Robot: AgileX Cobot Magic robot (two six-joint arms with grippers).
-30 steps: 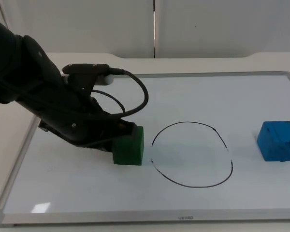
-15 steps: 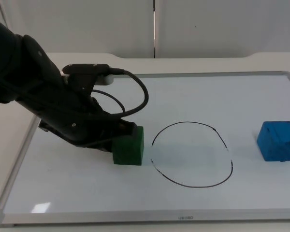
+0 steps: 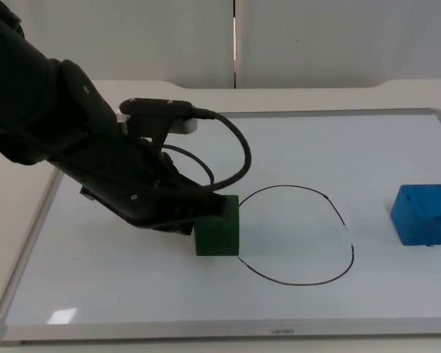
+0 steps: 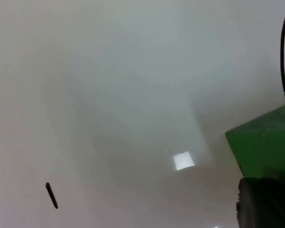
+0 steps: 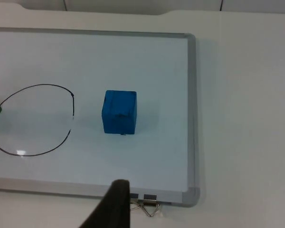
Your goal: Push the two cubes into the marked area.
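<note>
The green cube (image 3: 217,228) has slid toward 3 o'clock, now touching the circle (image 3: 294,234). The left gripper (image 3: 206,213) pushes it; it is shut, not gripping the cube. The blue cube (image 3: 423,214) waits.

We cannot see the fingers of the left end effector (image 3: 198,220) in the top view, because the arm covers them, but they are shut. The arm also hides the left face of the green cube (image 3: 218,228). In the left wrist view the picture's edge cuts off this cube (image 4: 268,145). In the right wrist view, the edge cuts the black circle (image 5: 33,118).
</note>
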